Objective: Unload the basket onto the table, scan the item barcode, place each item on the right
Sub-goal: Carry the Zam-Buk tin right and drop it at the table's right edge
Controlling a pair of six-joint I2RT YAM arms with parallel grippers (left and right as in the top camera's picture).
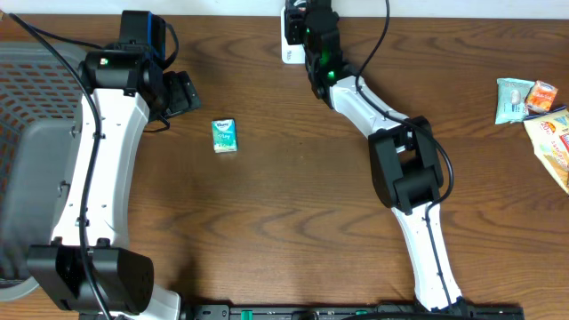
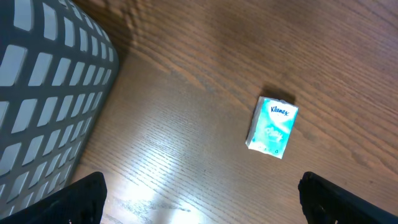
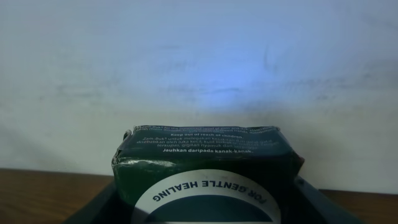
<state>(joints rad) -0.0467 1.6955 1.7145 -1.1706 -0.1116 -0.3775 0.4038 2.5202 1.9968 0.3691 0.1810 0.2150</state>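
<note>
At far centre, beside white boxy device (image 1: pixel 290 44): dark green rectangular cardboard box clamped between right gripper (image 1: pixel 318 40) jaws. Far left: left gripper (image 2: pixel 199 199) jaws wide open, empty, near teal tissue pack (image 2: pixel 272 127), beside grey plastic lattice basket (image 2: pixel 50 93).

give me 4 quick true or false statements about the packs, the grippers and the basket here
1. The Kleenex pack lies on the table, touched by neither gripper. True.
2. The left gripper holds the Kleenex pack. False: it is open and empty, and the pack lies apart from it.
3. The right gripper is closed on a dark green pack. True.
4. The grey basket stands beside the right arm. False: it stands at the far left, by the left arm.
</note>
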